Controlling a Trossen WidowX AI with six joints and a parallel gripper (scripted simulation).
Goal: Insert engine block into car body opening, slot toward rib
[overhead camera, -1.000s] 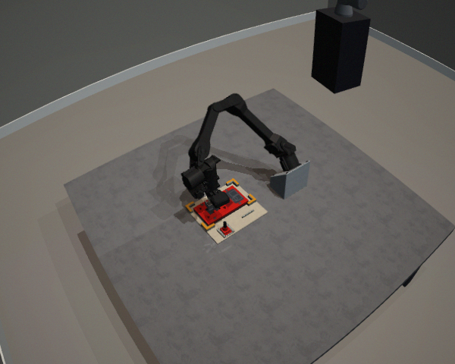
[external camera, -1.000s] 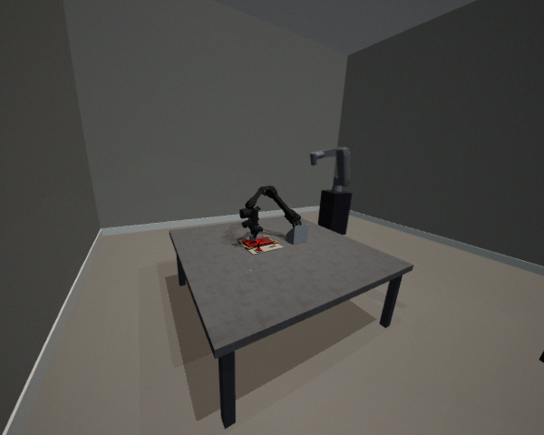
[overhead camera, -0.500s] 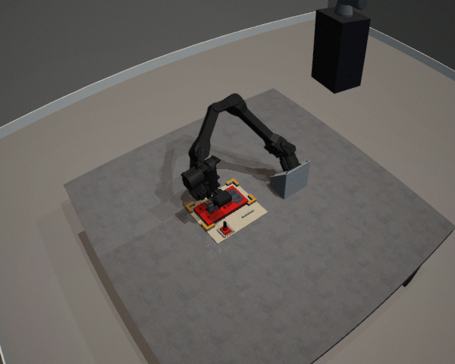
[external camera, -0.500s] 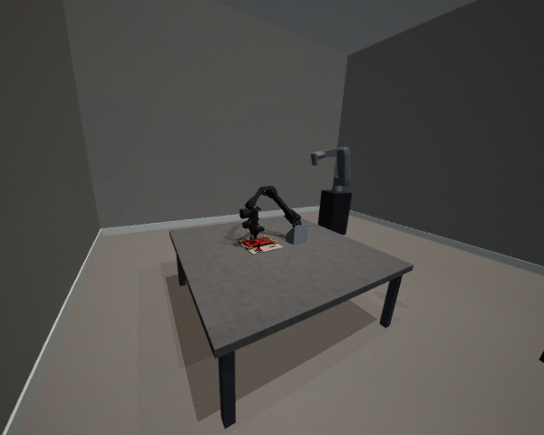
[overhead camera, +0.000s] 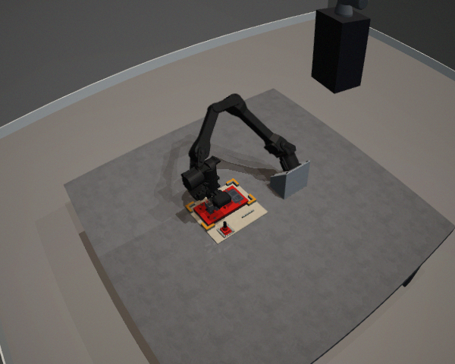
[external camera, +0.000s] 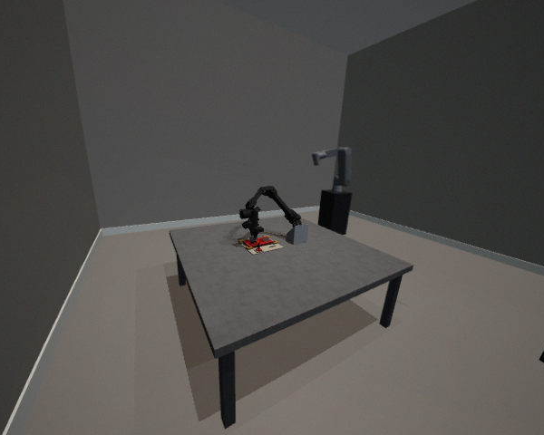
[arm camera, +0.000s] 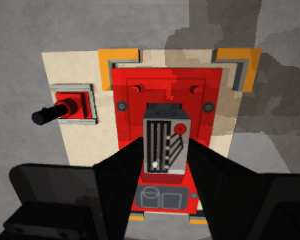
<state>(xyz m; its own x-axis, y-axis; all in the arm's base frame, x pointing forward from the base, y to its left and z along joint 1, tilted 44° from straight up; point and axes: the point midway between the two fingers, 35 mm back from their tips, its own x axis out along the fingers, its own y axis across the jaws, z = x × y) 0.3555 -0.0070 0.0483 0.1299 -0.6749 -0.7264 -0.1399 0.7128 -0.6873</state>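
Near worktop [overhead camera: 337, 250] centre, tool [arm camera: 165, 150] clamps engine block [arm camera: 165, 141] over red car body [arm camera: 210, 85] opening; insertion step; next: lower straight, press home.

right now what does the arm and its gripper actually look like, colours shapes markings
The arm is matte black throughout, built of slim boxy links with rounded joint housings, rising from a grey wedge-shaped base. No cables, labels or markings show on it. The gripper is black too: two broad, flat fingers that taper to blunt tips, set on a wide dark body with a slightly glossy face.
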